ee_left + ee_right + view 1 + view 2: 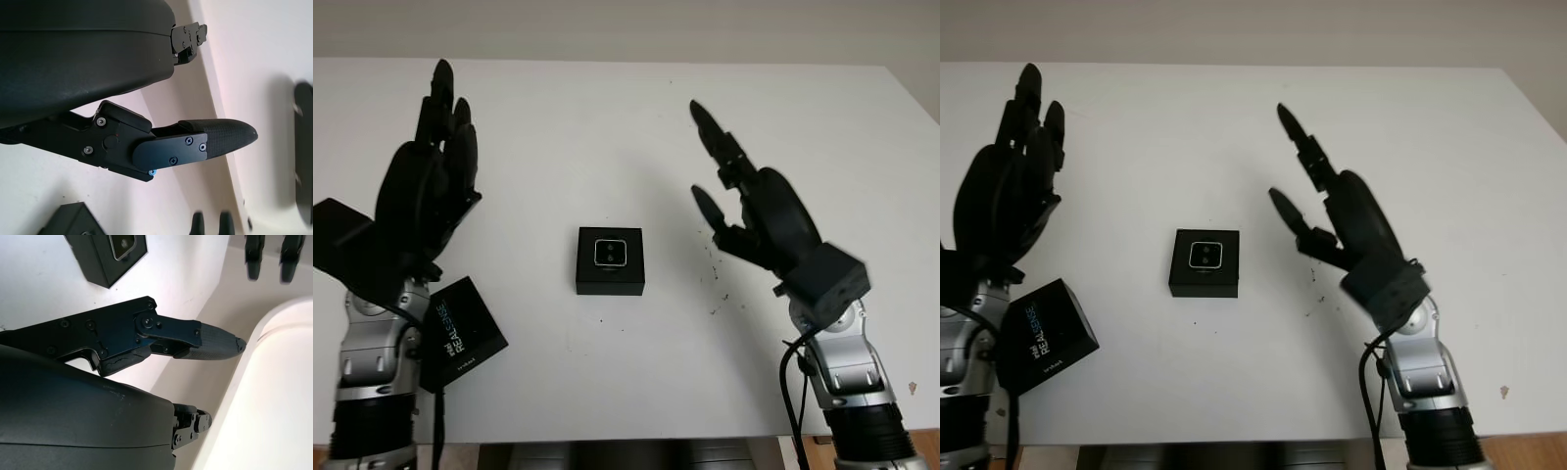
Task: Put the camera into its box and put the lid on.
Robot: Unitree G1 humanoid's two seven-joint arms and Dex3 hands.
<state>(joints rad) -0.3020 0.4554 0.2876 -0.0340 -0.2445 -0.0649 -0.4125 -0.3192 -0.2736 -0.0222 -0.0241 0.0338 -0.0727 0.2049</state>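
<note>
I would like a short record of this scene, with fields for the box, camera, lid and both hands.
box: black box, open, at the middle of the white table
camera: small camera already lying inside the box
lid: black lid printed REALSENSE, on the table at the near left, apart from the box
left robot hand: open, raised left of the box
right robot hand: open, raised right of the box

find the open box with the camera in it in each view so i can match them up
Left eye view: box at the table's middle, between the two raised hands.
Right eye view: box left of centre, on the white table.
Left wrist view: a dark box corner at the lower edge, probably the same one.
Right wrist view: box at the top edge, camera inside.
Shared landmark: the white table.
</note>
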